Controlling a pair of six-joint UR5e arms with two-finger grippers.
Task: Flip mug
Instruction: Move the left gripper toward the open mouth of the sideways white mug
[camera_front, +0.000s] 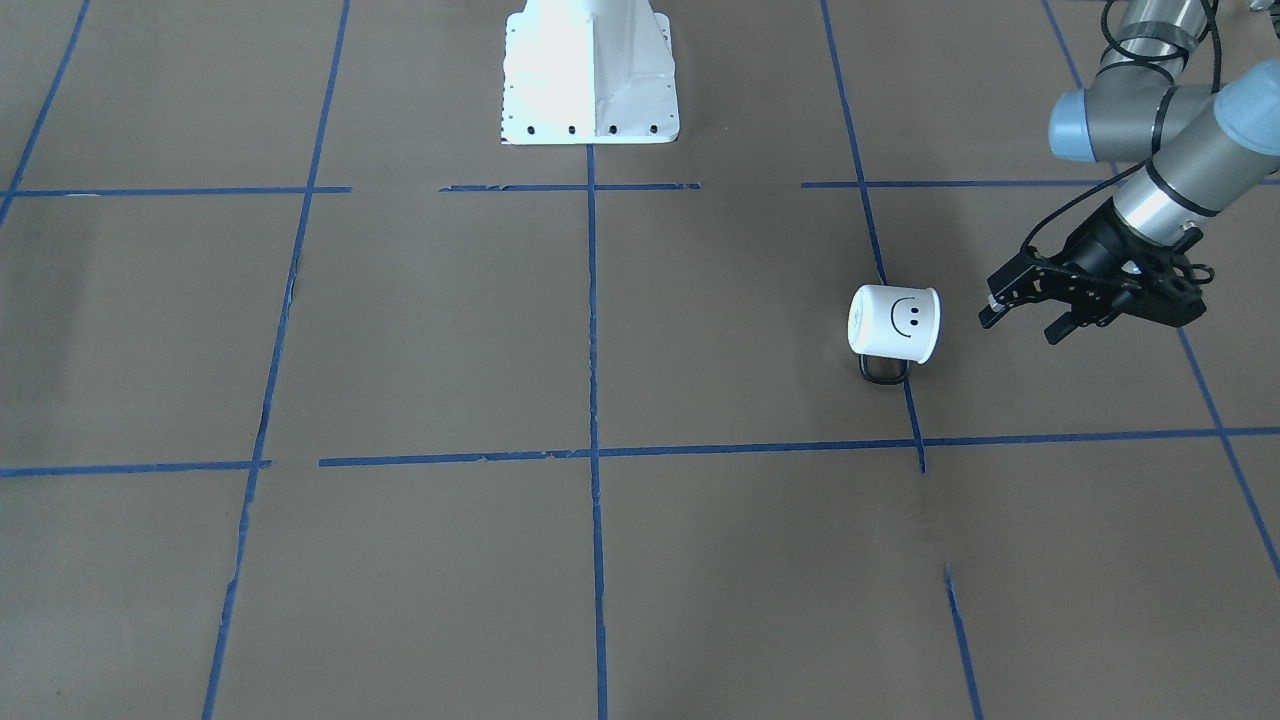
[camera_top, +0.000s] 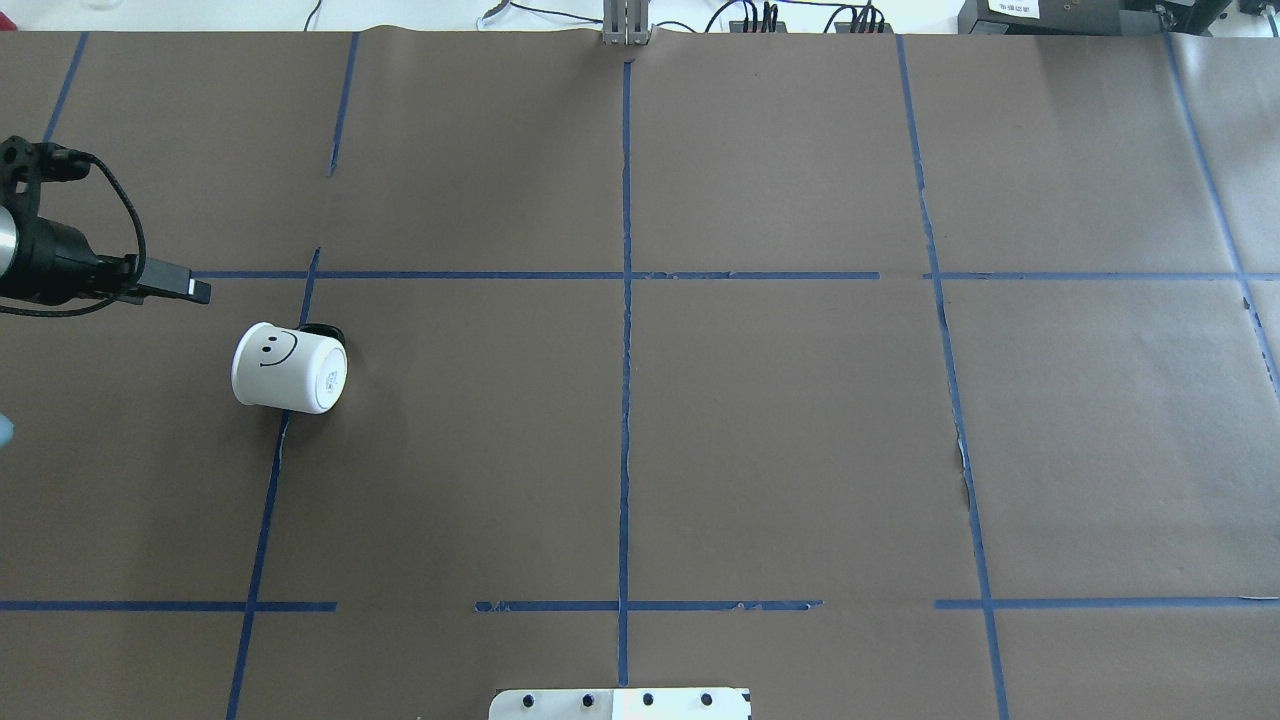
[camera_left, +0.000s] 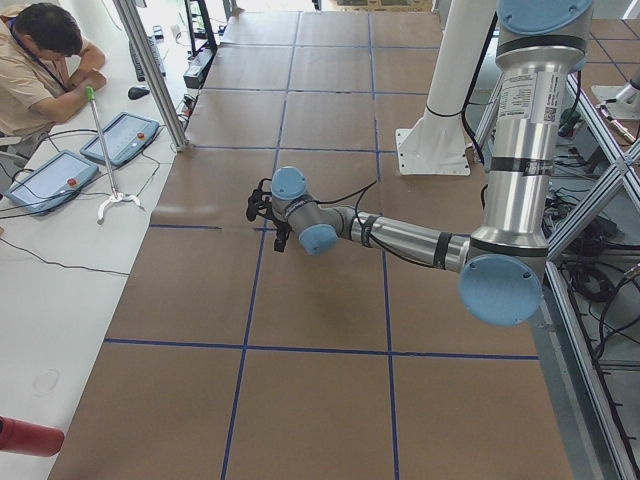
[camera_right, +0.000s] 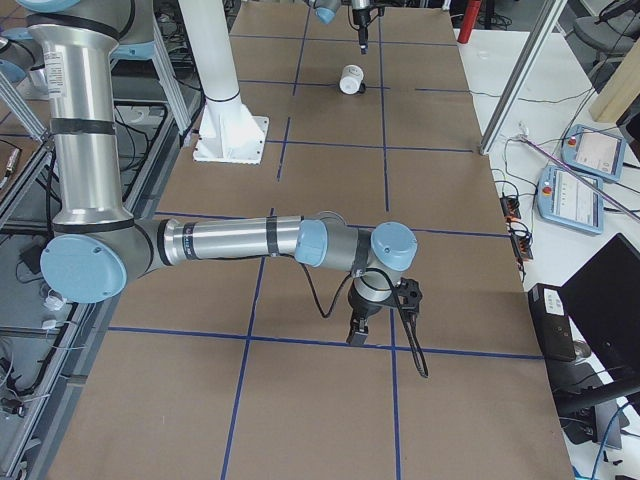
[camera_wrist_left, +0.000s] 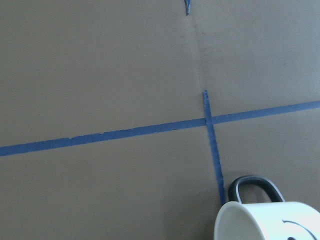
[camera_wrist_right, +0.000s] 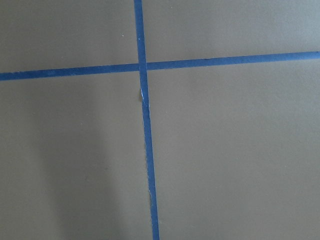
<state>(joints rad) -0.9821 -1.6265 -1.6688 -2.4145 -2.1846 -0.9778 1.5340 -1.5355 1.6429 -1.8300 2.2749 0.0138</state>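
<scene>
Opposed overhead and front cameras share the mug (camera_front: 895, 322); only the left wrist camera seemingly close.

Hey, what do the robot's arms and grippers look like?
The left arm and right arm are silver tubes with pale blue joint caps and black bands. The left gripper and right gripper are black, two-fingered, with black cables looping at the wrists.

From my remote station, the only sign I can read is the black smiley face (camera_top: 272, 350) on the mug (camera_top: 288, 368), at nine o'clock on the table (camera_top: 700, 420); the small print (camera_top: 333, 379) on its base is blurred.
</scene>
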